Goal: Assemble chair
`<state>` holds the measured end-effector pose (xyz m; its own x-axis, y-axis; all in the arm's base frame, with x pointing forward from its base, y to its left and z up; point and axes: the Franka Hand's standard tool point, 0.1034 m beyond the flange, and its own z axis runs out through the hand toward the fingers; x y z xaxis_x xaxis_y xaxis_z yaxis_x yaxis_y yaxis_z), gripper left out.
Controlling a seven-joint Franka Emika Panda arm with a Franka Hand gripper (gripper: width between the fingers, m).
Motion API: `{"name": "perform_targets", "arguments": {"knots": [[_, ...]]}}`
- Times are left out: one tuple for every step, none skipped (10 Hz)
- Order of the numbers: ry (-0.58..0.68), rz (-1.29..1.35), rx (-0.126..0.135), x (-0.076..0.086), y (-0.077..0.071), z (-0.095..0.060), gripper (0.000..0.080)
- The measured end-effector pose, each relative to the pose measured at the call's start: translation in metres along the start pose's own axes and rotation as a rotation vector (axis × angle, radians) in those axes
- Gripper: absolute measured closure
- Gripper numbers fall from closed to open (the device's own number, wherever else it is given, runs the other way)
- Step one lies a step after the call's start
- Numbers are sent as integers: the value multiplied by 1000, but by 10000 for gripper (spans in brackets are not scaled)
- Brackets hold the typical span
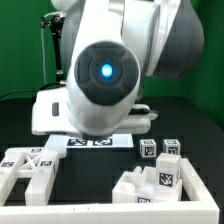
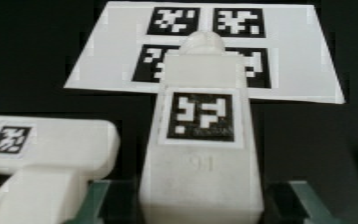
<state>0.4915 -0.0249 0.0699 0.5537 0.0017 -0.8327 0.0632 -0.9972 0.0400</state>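
Observation:
In the wrist view a long white chair post (image 2: 201, 150) with a square tag on its flat face lies between my fingers, its pointed end over the marker board (image 2: 119, 55). My gripper (image 2: 206, 204) is closed on the post. One finger (image 2: 99, 198) and the other finger (image 2: 309, 203) stand on either side of the post. A second white tagged chair piece (image 2: 48, 150) lies beside the post, close to one finger. In the exterior view the arm's body (image 1: 105, 70) hides the gripper and the post.
In the exterior view the marker board (image 1: 95, 143) lies under the arm. A slotted white chair piece (image 1: 28, 170) sits at the exterior view's left front. Another white piece (image 1: 155, 185) and two tagged cube ends (image 1: 148, 149) (image 1: 172, 148) sit at the right front.

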Motion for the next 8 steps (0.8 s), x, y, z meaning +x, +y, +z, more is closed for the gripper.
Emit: {"name": "perform_targets", "arguments": {"knots": [[7, 0, -2, 3, 0, 1, 512], [95, -2, -8, 11, 2, -7, 512], [186, -6, -10, 12, 2, -14, 512], [229, -5, -2, 4, 0, -21, 512], [281, -8, 0, 2, -1, -36, 512], [365, -16, -6, 0, -4, -51, 512], [442, -25, -18, -3, -7, -59, 512], [504, -23, -18, 0, -5, -59, 512]]}}
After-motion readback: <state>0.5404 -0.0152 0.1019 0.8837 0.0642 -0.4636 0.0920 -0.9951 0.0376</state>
